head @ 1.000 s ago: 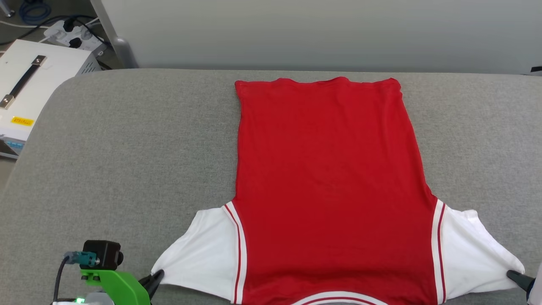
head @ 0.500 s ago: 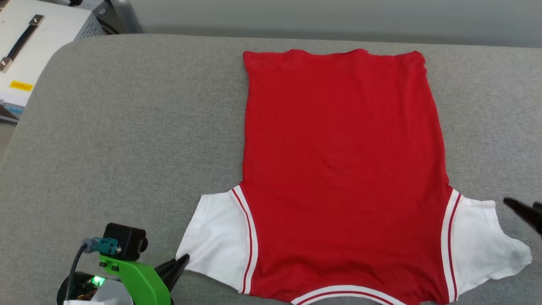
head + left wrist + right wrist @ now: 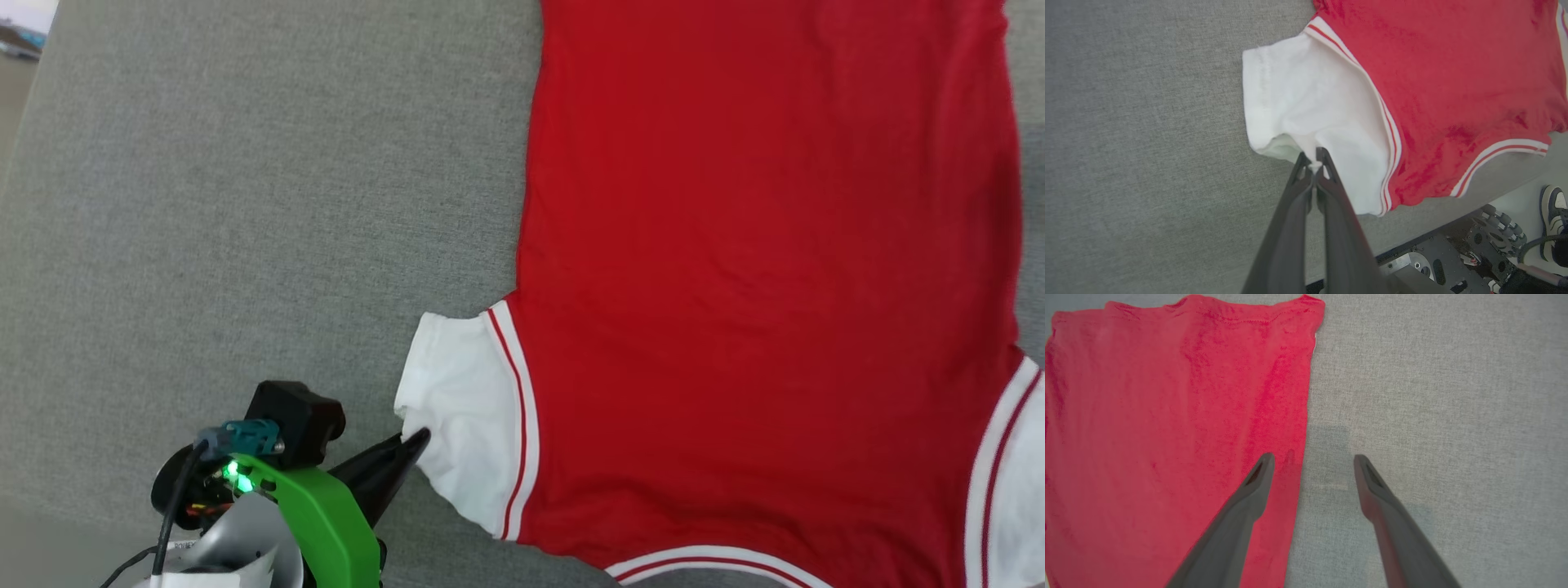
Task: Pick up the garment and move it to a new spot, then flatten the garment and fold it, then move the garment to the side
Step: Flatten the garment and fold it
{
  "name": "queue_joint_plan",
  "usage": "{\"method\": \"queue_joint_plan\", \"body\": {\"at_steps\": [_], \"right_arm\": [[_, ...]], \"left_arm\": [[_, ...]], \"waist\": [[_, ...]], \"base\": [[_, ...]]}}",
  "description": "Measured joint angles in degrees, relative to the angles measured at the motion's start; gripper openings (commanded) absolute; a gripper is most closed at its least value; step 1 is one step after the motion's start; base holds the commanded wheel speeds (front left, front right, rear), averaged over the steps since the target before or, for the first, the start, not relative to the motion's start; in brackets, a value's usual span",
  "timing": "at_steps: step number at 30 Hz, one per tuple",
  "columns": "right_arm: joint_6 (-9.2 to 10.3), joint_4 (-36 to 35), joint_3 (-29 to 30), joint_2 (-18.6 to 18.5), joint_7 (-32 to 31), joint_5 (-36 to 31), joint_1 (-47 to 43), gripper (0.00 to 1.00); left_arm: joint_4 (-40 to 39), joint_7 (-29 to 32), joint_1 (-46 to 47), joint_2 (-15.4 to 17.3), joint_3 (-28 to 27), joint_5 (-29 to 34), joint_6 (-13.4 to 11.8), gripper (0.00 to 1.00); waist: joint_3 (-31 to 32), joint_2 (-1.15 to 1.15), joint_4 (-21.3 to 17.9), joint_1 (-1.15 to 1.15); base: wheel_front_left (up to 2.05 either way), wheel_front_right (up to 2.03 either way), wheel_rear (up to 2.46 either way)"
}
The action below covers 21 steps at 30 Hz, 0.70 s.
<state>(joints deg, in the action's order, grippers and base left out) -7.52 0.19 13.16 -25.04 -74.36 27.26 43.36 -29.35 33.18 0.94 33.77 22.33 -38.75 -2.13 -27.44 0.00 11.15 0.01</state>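
The garment (image 3: pixel 759 269), a red T-shirt with white sleeves and striped trim, lies flat on the grey table, plain red side up, collar at the near edge. My left gripper (image 3: pixel 418 441) is shut on the hem of the garment's white left sleeve (image 3: pixel 1306 102), and a pinch of white cloth shows between its tips (image 3: pixel 1314 159). In the right wrist view my right gripper (image 3: pixel 1312 461) hangs open above the garment's right side edge (image 3: pixel 1298 416), one finger over the red cloth, the other over bare table.
The grey padded table (image 3: pixel 245 204) stretches wide to the left of the garment. Its near edge, the robot's base (image 3: pixel 1453 261) and a person's shoe (image 3: pixel 1551 208) on the floor show in the left wrist view.
The head camera has tilted down and closer. My right gripper has let go of the right sleeve, opened and moved up along the garment's side. The left sleeve has been pushed in toward the body.
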Motion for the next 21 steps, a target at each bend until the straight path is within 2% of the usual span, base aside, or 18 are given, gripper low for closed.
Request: {"method": "queue_joint_plan", "body": {"at_steps": [8,19,20,21], "right_arm": [[-0.01,9.7,-2.6,-3.6,0.5,-5.4,12.2,1.0],[0.0,17.3,-6.2,-6.5,3.1,-8.7,18.7,1.0],[0.0,17.7,-6.7,-6.9,3.1,-8.8,18.8,0.96],[0.0,18.0,-7.2,-7.2,3.1,-8.7,18.8,0.37]], "left_arm": [[0.3,-1.7,2.2,-1.9,1.3,0.8,0.9,0.0],[3.1,-4.9,4.6,-4.3,2.6,1.2,2.4,0.0],[3.4,-5.0,4.7,-4.3,2.7,1.3,2.4,0.0],[3.6,-5.0,4.8,-4.4,2.8,1.4,2.5,0.0]], "waist": [[-6.3,0.0,5.2,0.0],[-11.5,0.0,11.2,0.0],[-11.8,0.0,11.6,0.0],[-12.1,0.0,11.9,0.0]], "base": [[0.0,0.0,0.0],[0.0,0.0,0.0],[0.0,0.0,0.0],[0.0,0.0,0.0]]}}
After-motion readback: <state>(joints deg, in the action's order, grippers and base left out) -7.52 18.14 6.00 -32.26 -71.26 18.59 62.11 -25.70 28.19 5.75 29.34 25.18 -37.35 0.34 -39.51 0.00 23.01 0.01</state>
